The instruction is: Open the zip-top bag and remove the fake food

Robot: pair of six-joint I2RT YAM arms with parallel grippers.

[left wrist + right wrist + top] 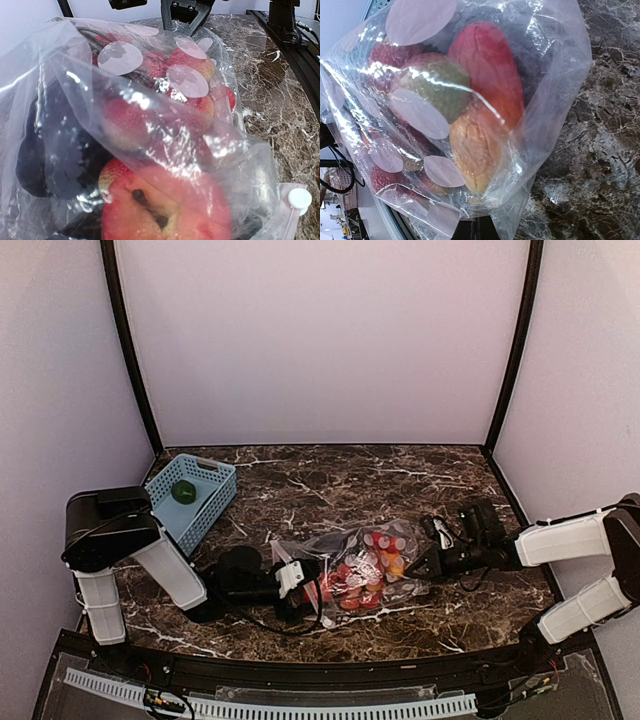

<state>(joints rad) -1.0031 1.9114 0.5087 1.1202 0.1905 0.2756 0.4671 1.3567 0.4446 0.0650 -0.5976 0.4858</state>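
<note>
Scene: clear zip-top bag (350, 565) lies on the marble tabletop (300, 480) between both arms' fingers, fake food (375, 560) inside | Grip: right fingers (420, 562) fully closed, seemingly pinching the bag's right end; left fingers (300, 582) at its left end, opening cannot be told | Risk: slick film may slip from the pinch, or the fruit may spill and roll.

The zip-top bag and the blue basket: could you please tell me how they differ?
The zip-top bag is clear, crinkly plastic; the blue basket is open lattice. The bag is crammed with fake food, mostly red; the basket holds one green piece. The bag lies mid-table; the basket sits at the left rear. Both rest on the marble table.
</note>
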